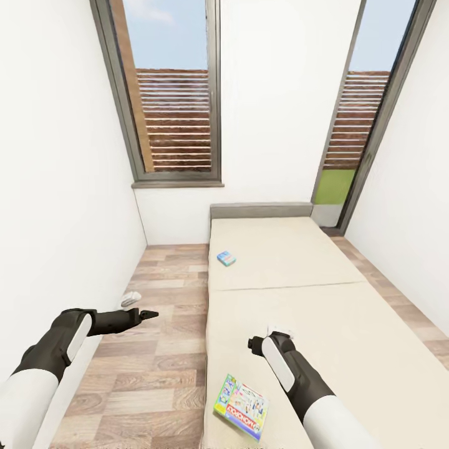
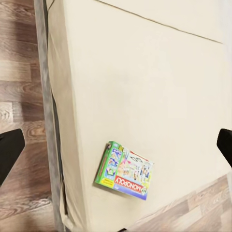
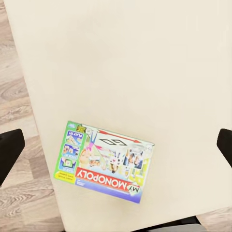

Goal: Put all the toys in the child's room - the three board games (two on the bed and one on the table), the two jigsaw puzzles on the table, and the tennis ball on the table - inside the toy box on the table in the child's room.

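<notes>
Green-edged white board game (image 1: 241, 406) with red banner lies flat near the bed (image 1: 349, 349) foot corner, by the floor-side edge. Right gripper (image 1: 257, 343) hovers above the mattress, fingers (image 3: 9, 150) spread wide, nothing held; left gripper (image 1: 147, 315) over the floor, also open. Best: lower right claw square over the box's short sides, pinch at the edge. Small blue game (image 1: 226, 258) sits farther up, near the headboard

bed (image 1: 293, 324) lying under right pincer (image 1: 269, 337) | white-green board game (image 1: 242, 406) lying nearer than pincer | small blue game (image 1: 226, 258) lying well beyond
</notes>
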Tool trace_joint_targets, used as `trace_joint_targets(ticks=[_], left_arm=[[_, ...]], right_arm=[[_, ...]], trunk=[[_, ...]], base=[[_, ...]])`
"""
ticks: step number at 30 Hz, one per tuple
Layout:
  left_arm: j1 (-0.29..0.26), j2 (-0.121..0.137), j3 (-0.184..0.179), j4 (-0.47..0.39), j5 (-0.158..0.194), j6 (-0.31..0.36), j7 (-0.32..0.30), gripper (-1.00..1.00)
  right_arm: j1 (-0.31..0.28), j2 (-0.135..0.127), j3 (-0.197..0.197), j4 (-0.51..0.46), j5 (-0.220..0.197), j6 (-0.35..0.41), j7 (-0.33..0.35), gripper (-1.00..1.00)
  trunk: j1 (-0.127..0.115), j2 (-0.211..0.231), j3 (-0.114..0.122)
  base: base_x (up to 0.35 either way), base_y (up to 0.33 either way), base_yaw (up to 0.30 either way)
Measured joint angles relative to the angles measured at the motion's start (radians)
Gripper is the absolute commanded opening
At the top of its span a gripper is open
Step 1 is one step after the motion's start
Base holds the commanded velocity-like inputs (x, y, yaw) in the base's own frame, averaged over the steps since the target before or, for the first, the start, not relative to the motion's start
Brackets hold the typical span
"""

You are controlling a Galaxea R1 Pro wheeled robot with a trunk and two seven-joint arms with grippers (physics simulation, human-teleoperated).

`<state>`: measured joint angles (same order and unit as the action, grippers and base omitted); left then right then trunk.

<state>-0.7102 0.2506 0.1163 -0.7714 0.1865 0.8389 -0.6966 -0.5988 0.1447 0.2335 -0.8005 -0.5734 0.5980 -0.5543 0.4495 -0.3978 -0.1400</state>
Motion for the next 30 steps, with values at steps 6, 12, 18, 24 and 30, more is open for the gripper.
trace_joint_targets(ticks=[6, 12, 18, 24, 30], left_arm=[[0.000, -0.002, 0.001, 0.000, -0.001, 0.000, 0.002, 1.00], [0.000, 0.000, 0.004, 0.000, -0.002, 0.000, 0.001, 1.00], [0.000, 0.002, 0.003, 0.000, 0.000, 0.000, 0.000, 1.00], [0.000, 0.004, 0.000, 0.000, 0.000, 0.000, 0.000, 1.00], [0.000, 0.002, -0.003, 0.000, 0.000, 0.000, 0.000, 1.00]], right_arm=[[0.000, 0.000, 0.001, -0.001, 0.002, 0.005, 0.000, 1.00], [0.000, 0.000, 0.001, -0.002, 0.002, 0.008, 0.000, 1.00], [0.000, 0.002, 0.001, -0.003, 0.002, 0.008, -0.001, 1.00], [0.000, 0.001, 0.001, -0.003, 0.003, 0.008, 0.000, 1.00], [0.000, 0.001, 0.001, -0.002, -0.001, 0.008, 0.000, 1.00]], trunk=[[0.000, 0.000, -0.010], [0.000, 0.000, -0.020], [0.000, 0.000, -0.030], [0.000, 0.000, -0.040], [0.000, 0.000, -0.050]], base=[[0.000, 0.000, 0.000], [0.000, 0.000, 0.000], [0.000, 0.000, 0.000], [0.000, 0.000, 0.000], [0.000, 0.000, 0.000]])
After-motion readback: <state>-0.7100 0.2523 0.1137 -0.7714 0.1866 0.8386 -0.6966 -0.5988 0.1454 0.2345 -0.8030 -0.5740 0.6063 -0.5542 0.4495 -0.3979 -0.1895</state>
